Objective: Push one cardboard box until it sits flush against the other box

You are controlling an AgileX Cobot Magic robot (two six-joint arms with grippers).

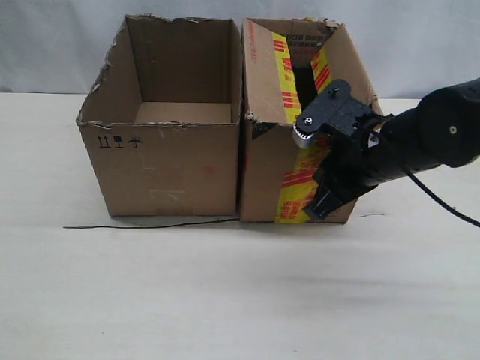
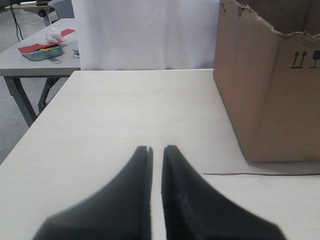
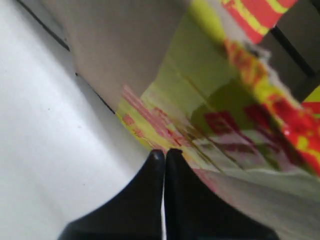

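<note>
The cardboard box (image 1: 266,161) with yellow tape printed in red stands right of centre, its left side against the other box (image 1: 169,161). That plain brown one has a ragged rim and black handling symbols. My right gripper (image 1: 316,210) is shut, its tips at the taped box's lower right front corner, low by the table. In the right wrist view the shut gripper (image 3: 165,152) meets the yellow-and-red tape (image 3: 200,115). My left gripper (image 2: 156,148) is out of the exterior view; it is slightly open with nothing held, apart from the plain box (image 2: 270,85).
A thin black line (image 1: 150,224) lies on the pale table along the boxes' front; it shows as a black line (image 2: 260,174) in the left wrist view. A white backdrop stands behind. Off the table, a grey side table carries a tray (image 2: 42,51).
</note>
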